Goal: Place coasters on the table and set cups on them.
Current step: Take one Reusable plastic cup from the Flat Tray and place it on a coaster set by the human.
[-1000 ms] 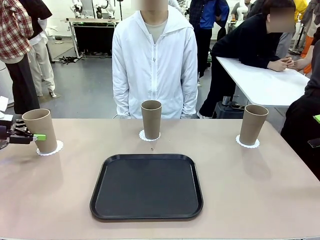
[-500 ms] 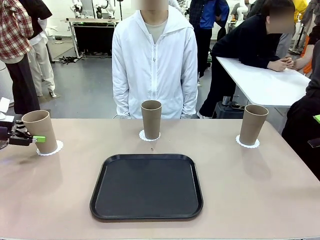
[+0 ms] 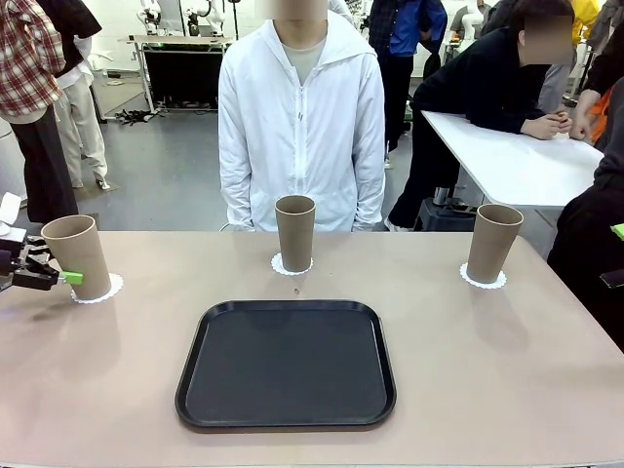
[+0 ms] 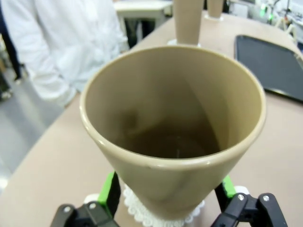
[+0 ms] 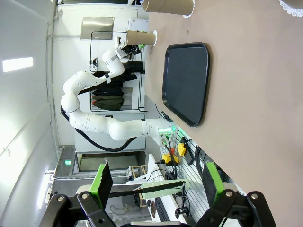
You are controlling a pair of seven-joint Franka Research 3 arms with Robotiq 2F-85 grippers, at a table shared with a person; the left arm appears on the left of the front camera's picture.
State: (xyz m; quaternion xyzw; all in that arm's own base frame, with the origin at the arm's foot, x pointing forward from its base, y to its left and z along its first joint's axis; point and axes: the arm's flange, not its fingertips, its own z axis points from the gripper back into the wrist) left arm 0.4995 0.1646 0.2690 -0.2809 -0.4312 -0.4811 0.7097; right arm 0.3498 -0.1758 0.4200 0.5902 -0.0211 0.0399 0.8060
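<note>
The left cup (image 3: 77,255) stands upright on its coaster (image 3: 100,289) near the surface's (image 3: 487,370) left edge, lower body between the left gripper's (image 3: 60,278) fingers (image 4: 110,194). In the left wrist view both green pads sit beside the wall; contact or clearance cannot be told. Judged light, stiff, smooth and top-heavy: hold low on the taper, squarely. The doily looks flimsy and liable to shift. Two further cups (image 3: 294,232) (image 3: 493,242) stand on coasters beyond the black tray (image 3: 286,364). The right gripper's (image 5: 155,187) fingers are spread, empty.
</note>
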